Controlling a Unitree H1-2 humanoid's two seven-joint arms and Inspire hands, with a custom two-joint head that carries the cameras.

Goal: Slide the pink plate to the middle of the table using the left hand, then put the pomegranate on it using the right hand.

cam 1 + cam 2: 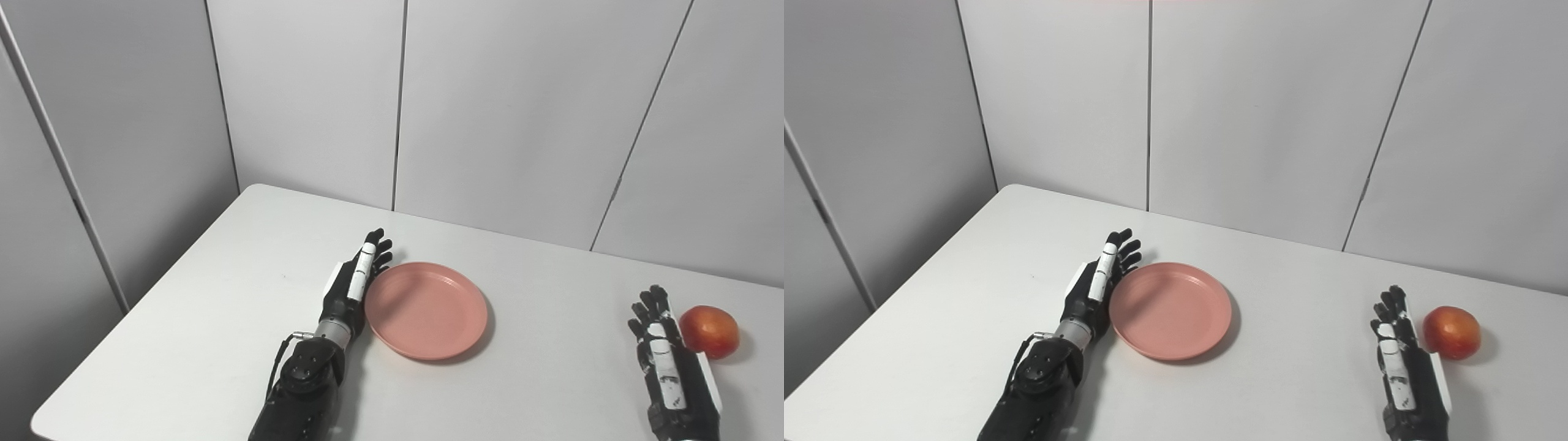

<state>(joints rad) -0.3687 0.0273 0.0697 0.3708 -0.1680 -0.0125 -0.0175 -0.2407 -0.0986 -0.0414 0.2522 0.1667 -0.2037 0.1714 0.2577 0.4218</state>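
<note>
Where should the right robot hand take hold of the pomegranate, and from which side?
Probably around its widest middle, coming in from the pomegranate's left, where the open right robot hand already stands edge-on beside it. The fruit is round and sits free on the table, so fingers can wrap both sides.

You cannot tell whether the left hand actually touches the pink plate: its palm side faces the rim and blocks the seam between them (both eye views have the same trouble). The right hand is cut off at the wrist by the bottom edge, and its fingers cover the near left flank of the pomegranate, so contact there is unclear too. The table runs off the right and bottom edges.
</note>
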